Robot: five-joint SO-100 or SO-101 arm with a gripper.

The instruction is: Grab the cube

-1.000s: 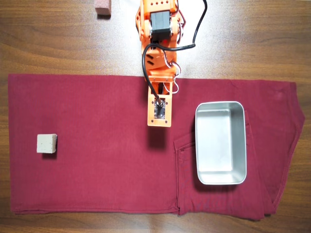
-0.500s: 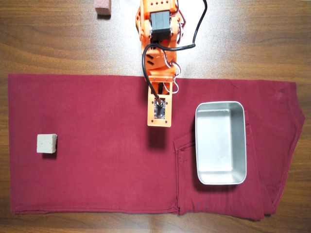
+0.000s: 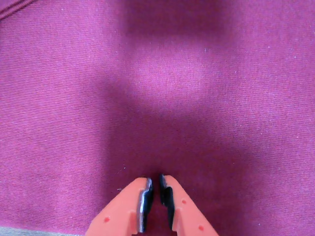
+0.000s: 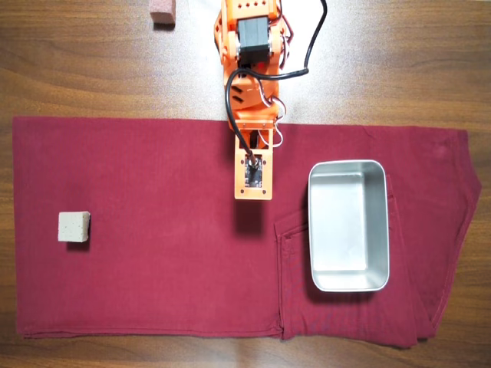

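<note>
The cube (image 4: pixel 74 227) is small and pale beige-grey. It sits on the dark red cloth (image 4: pixel 153 276) at the far left in the overhead view, far from the arm. It does not show in the wrist view. My orange gripper (image 3: pixel 155 179) enters the wrist view from the bottom edge. Its jaws stand nearly together with only a thin gap and nothing between them, over bare cloth. In the overhead view the gripper (image 4: pixel 252 190) points down over the middle of the cloth, and the wrist hides its fingertips.
A steel tray (image 4: pixel 349 230) stands empty on the cloth just right of the arm. A reddish-pink block (image 4: pixel 162 11) lies on the wooden table (image 4: pixel 77 69) at the top edge. The orange arm (image 4: pixel 249 61) and its black cable reach in from the top.
</note>
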